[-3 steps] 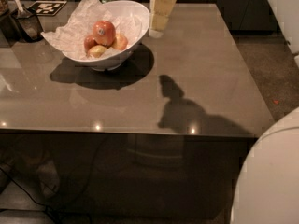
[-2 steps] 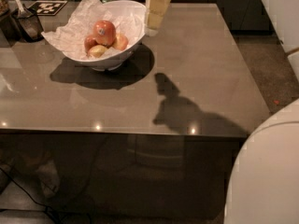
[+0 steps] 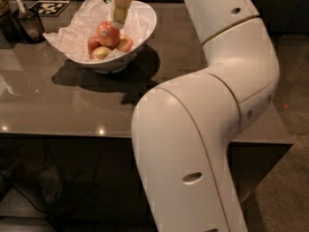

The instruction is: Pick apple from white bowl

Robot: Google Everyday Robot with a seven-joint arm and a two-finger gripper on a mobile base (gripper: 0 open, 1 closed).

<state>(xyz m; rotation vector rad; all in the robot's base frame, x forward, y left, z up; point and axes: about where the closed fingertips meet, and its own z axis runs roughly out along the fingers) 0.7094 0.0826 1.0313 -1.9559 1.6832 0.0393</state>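
Since apple [image 3: 108, 34] sits topmost on smaller fruit [image 3: 100, 52], near the middle of paper-lined white bowl [image 3: 147, 25], gripper [image 3: 118, 24] hangs directly over it, touching or nearly. Top-down grab makes sense imo. Released or clenched? Can't tell.

My only camera looks down from close behind my arm [image 3: 193, 129], which fills the right foreground. It faces across the table [image 3: 63, 105] toward my gripper [image 3: 118, 22] above the white bowl [image 3: 147, 21].
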